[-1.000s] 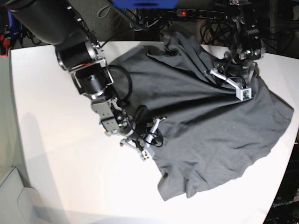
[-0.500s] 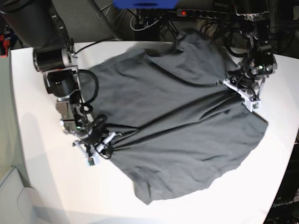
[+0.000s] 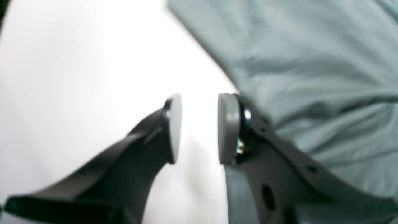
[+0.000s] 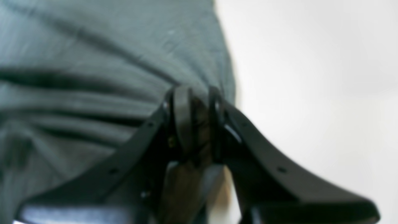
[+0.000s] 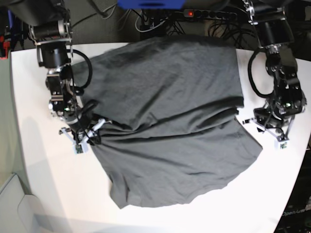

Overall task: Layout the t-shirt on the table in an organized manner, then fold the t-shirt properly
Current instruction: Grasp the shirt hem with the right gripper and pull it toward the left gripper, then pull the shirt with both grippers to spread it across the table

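1. Right end effector [image 4: 196, 121]: clamped on the t-shirt [image 5: 170, 121] edge, bare bench [image 5: 29, 145] beside.
2. Left end effector [image 3: 199, 129]: pads apart, gripping nothing, shirt edge just beside; bare white bench between and beyond.

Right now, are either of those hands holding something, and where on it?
The right hand pinches the t-shirt at its side edge. The left hand is open beside the cloth, holding nothing.
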{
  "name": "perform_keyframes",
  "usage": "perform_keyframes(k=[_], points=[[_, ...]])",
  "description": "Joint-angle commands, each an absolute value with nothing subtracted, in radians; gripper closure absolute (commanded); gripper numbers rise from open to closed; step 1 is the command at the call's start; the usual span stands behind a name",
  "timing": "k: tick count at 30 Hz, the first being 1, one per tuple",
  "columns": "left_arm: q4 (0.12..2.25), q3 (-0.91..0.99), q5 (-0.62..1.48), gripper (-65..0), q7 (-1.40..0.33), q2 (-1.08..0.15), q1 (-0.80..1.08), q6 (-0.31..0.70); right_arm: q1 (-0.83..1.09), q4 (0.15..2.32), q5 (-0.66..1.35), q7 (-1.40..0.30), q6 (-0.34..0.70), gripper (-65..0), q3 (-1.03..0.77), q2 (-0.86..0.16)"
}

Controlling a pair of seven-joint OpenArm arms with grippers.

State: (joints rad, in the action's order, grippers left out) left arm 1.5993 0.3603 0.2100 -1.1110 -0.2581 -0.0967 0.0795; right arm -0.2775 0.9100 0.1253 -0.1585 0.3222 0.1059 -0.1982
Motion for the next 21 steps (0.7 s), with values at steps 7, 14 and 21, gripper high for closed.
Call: perform_keyframes(k=[7, 14, 21], points=[[1.75, 0.354, 0.222, -19.4, -1.182, -0.171, -0.022, 0.084, -0.22, 1.178, 0.091, -0.352, 0.334, -8.5, 0.104, -0.183], [1.761, 0.351, 0.222, -19.4, -1.179, -0.038, 0.116, 0.084, -0.309, 1.297, 0.091, -0.38, 0.344, -8.5, 0.067, -0.179], [1.776, 0.352, 0.222, -19.2, -1.144, -0.004, 0.171, 0.084, -0.549, 1.024, 0.087, -0.369, 0.458, -8.5, 0.068, -0.134]])
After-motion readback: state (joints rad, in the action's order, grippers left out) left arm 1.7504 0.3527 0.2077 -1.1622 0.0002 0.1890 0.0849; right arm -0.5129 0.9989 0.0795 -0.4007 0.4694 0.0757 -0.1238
